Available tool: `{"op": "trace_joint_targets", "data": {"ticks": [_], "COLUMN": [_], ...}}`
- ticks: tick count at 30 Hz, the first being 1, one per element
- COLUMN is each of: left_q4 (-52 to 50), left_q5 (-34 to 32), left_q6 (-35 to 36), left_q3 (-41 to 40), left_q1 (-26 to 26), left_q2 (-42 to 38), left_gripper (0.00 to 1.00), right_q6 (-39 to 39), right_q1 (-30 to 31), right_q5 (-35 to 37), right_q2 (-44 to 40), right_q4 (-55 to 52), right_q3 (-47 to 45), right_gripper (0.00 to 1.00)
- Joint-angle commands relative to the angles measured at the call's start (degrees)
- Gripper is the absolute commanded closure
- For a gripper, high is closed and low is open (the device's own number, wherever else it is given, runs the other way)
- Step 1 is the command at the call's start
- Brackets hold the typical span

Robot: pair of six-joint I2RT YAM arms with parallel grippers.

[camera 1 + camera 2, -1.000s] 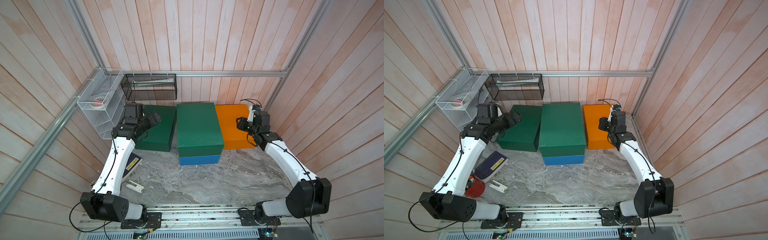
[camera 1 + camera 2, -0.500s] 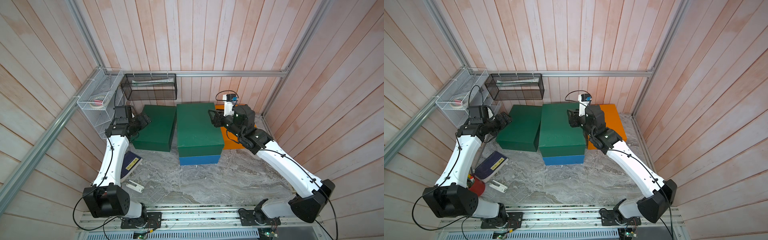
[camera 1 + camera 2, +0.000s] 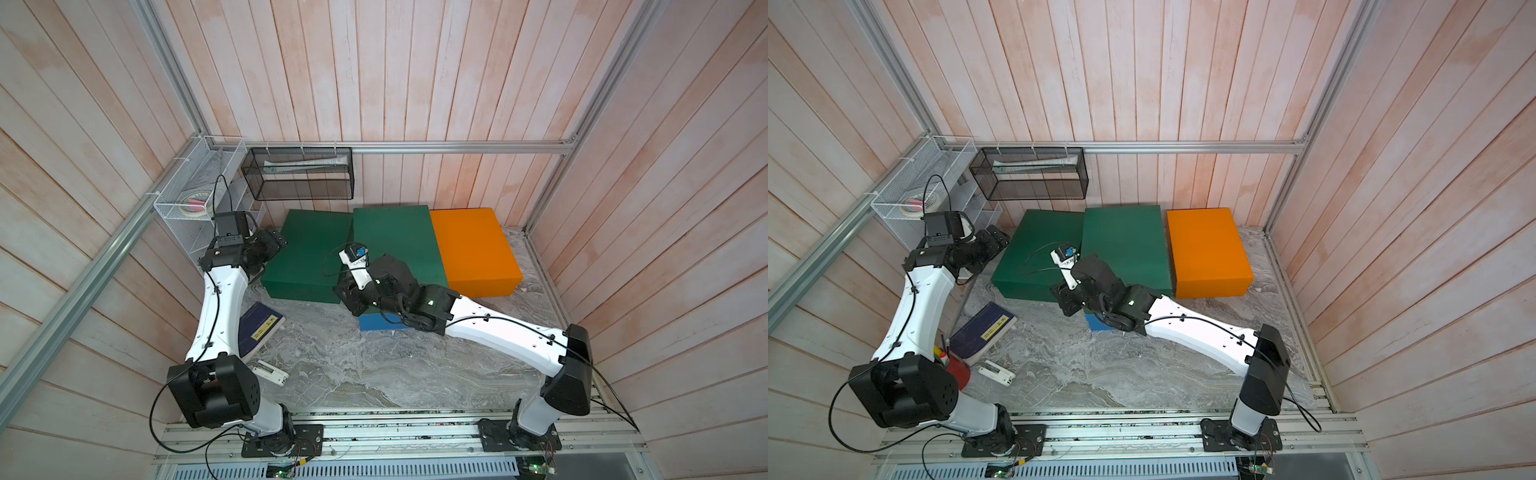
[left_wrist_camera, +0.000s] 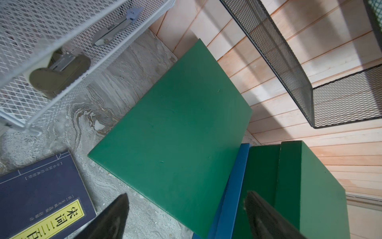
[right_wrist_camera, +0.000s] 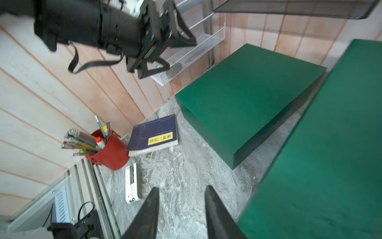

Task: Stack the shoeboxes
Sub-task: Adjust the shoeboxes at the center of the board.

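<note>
Swinging away from the orange matte lidded shoebox on the right, the right gripper has crossed over the middle stack in the last second and now hangs at that stack's near left corner. Meanwhile the left gripper has drawn back a little towards the side wall.

The stack is a dark green matte lidded shoebox sitting on a blue matte shoebox, of which only the near end shows. Just left of the stack, the second dark green matte shoebox rests on the grey marbled tabletop. The orange one stands just right of the stack. Neither is stacked yet.

The second green box is the one that matters. Its long axis runs from the near edge towards the back wall, skewed slightly, so its far end closes on the stack and the gap widens towards the front. The left gripper sits by the box's left long side, jaws spread wide and empty. The right gripper hovers over the mouth of the gap, by the box's near right corner, jaws part open with nothing between them.

The box therefore lies between the two grippers across its short width. A two-armed squeeze looks likely, and the right fingers would have to enter the narrowing gap.
</note>
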Motion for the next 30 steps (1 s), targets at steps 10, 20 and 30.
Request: {"op": "trace_joint_targets", "data": {"ticks": [10,20,30], "left_q4": [1.15,2.22,3.58], "left_q5": [3.64,5.04,6.19], "left_q6": [0.75,0.96,0.36], "left_q3": [-1.73,-3.13,-4.12], "left_q1": [3.43,4.25,4.69], "left_q2": [0.97,1.09,2.4], "left_gripper": [0.13,0.14,0.13], "right_q6": [-3.81,-8.82,-12.06], "right_q1": [6.5,7.84,7.74], "right_q5": [5.2,14.86,26.63], "right_q2": [11.95,21.49,29.81], "right_q4": [-5.6,-2.32,0.87], "right_q3": [3.64,0.42,1.97], "right_gripper": [1.0,1.0,1.0]}}
